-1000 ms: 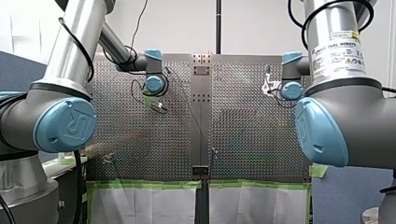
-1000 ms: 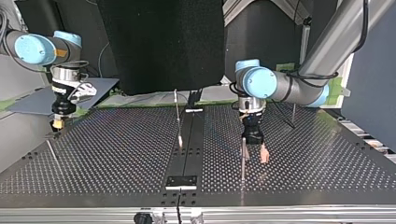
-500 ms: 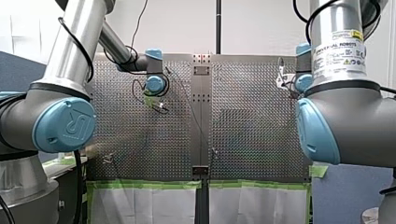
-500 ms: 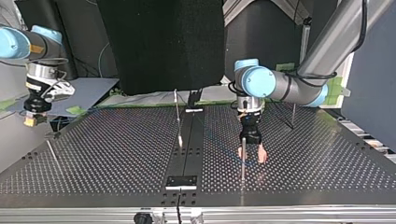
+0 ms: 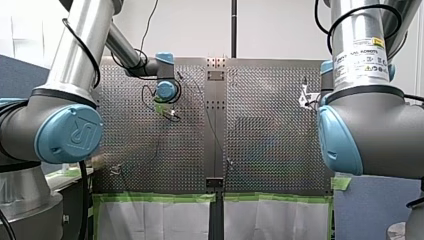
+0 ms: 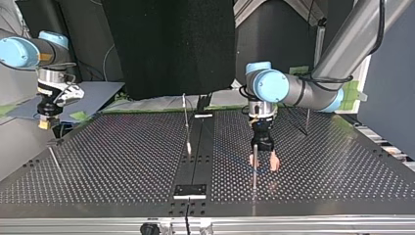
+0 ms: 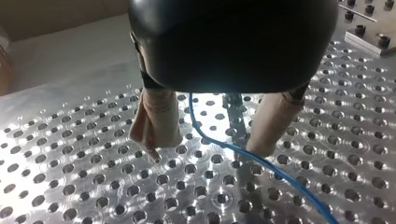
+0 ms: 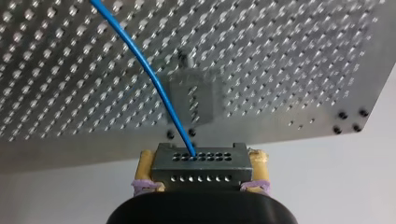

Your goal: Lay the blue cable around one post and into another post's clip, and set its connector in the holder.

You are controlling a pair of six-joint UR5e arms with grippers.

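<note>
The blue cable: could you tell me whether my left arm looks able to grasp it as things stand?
Probably yes: the blue cable runs between the open fingers of my left end effector, low over the table; a post stands close beside it.

Glare on table (image 7: 56, 116); block (image 8: 191, 100) blurred, perhaps defocused; top view dim.

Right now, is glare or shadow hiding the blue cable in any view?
Left wrist view: bright reflections on the perforated table, yet the blue cable shows plainly between my left hand's fingers. Right wrist view: no trouble, cable plain from the connector. Top view: only a faint blue trace. Front view: table sheen swallows it.
</note>
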